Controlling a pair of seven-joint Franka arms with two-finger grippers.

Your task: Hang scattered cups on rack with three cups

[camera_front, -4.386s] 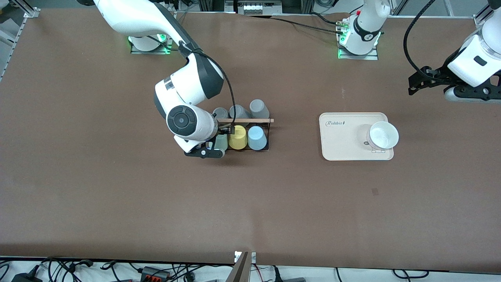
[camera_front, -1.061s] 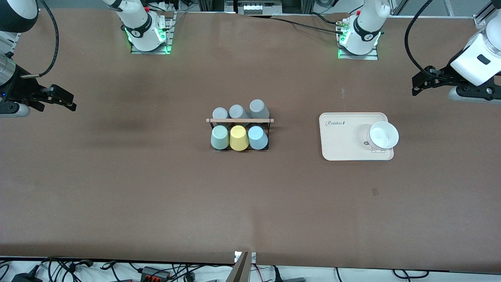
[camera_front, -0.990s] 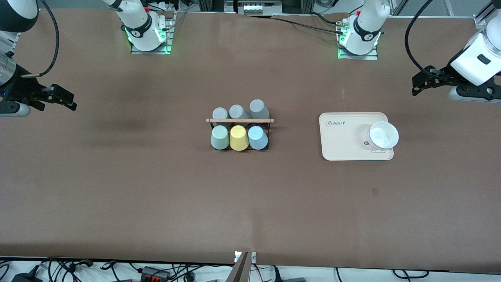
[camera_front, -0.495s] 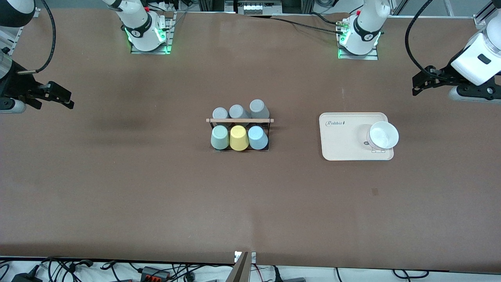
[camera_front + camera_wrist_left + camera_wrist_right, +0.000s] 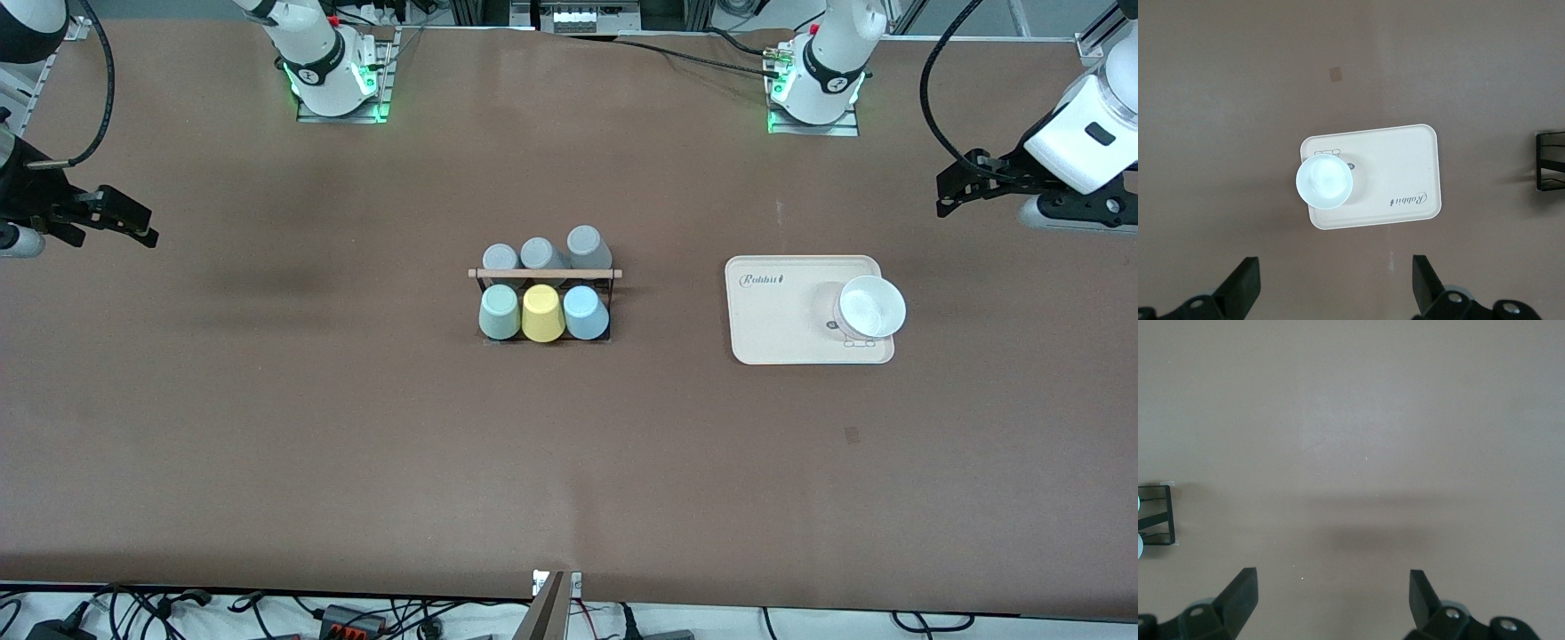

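**All six cups on the rack, my grippers up and empty**

The rack (image 5: 544, 302) stands mid-table, its wooden rod (image 5: 544, 273) running across the top. On its row nearer the front camera sit three upturned cups: the mint green cup (image 5: 499, 312) toward my right arm's end, the yellow cup (image 5: 540, 313) in the middle, the light blue cup (image 5: 584, 312) toward my left arm's end. Three grey cups (image 5: 542, 254) fill the row farther from that camera.

My left gripper (image 5: 1335, 287) hangs over bare table at my left arm's end, fingers spread wide, holding nothing. Near it lies the cream tray (image 5: 773, 320) with a white bowl (image 5: 869, 308) on it.

My right gripper (image 5: 1331, 597) hangs over bare table at my right arm's end, fingers likewise apart and empty, well apart from the rack.
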